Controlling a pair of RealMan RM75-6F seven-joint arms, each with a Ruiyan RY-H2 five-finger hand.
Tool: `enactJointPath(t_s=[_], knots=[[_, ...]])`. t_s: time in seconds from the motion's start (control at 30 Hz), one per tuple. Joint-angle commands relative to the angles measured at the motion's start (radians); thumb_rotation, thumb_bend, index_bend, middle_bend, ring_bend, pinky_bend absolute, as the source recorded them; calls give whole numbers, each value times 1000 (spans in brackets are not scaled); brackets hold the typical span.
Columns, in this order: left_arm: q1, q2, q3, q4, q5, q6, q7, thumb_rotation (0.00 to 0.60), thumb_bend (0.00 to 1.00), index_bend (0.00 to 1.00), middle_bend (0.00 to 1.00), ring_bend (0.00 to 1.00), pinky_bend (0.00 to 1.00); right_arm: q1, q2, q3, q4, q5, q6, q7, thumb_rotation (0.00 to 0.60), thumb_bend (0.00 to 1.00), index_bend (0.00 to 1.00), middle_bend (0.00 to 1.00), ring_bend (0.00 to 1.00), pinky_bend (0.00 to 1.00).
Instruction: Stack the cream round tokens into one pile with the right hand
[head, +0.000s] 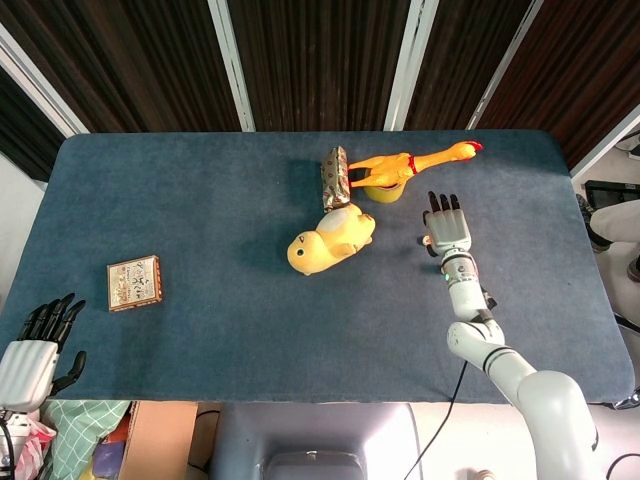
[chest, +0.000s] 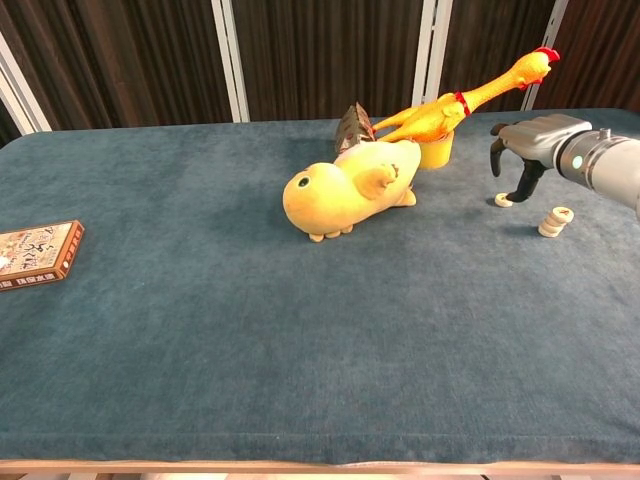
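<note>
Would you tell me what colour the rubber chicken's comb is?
Red; the rubber chicken's comb shows best in the chest view.

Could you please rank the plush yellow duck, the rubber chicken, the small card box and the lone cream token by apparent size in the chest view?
1. Plush yellow duck
2. Rubber chicken, longer but much thinner
3. Small card box, cut off by the frame edge and nearer the camera, so unsure
4. Lone cream token

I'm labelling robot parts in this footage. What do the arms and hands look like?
Both hands, right hand and left hand, have silver-grey backs and black fingers. The right arm is glossy white with a small green light near the wrist.
</note>
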Motion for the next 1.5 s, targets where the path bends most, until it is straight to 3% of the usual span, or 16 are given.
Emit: enactJointPath(t_s=[0.03,0.47,0.67,1.17,1.5], knots=[[-1,1,0,0,0,-2,-3,600,463,0,0,0,97,9,-33,-5,51,1,-30,-7,600,400,501,98,0,0],[1,1,-1,0,-2,2,0,600,462,0,0,0,97,19,-75,-12,135,-54,-58,48,600,432,524,97,0,0],[1,1,-1,1,-3,0,3,600,464,0,0,0,97,20,-82,-3,150,-62,-71,65,600,506,537,96,0,0],[6,5,0,1,6,12,-9,600,463,0,0,0,97,18,-96,18,176,-65,-77,44,600,507,556,96,0,0],[6,6,-1,3,6,14,-16,600,463,0,0,0,97,16,-82,36,138,-77,-42,76,600,509,663,123,0,0]])
